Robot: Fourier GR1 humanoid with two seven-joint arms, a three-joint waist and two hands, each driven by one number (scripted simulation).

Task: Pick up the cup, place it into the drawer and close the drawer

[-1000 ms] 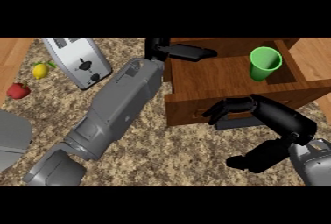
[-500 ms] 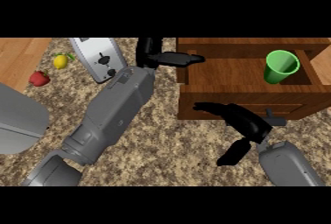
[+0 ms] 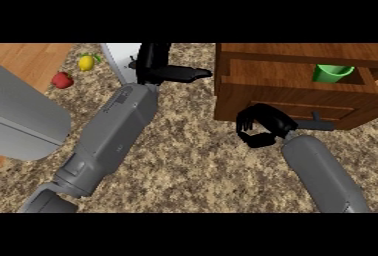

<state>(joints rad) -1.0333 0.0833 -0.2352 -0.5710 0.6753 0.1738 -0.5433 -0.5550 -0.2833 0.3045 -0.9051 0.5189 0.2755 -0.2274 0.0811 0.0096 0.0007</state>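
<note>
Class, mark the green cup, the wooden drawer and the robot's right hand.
green cup (image 3: 331, 74): head view, its outer wall.
brown wooden drawer (image 3: 295, 100): head view, its front panel.
black right hand (image 3: 258, 124): head view, its curled fingers.

Only one view was supplied, the head view. It was taken from above, at the robot's head, and pitched steeply down onto the counter (image 3: 192, 155) top. Framing was kept close: the speckled top was spread across most of the frame, with the drawer unit (image 3: 295, 102) cropped at the upper right and a grey appliance (image 3: 26, 125) cropped at the left edge. The left forearm (image 3: 111, 140) and right forearm (image 3: 321, 172) were seen entering from the lower edge, running away from the lens. The view was not mirrored.
</note>
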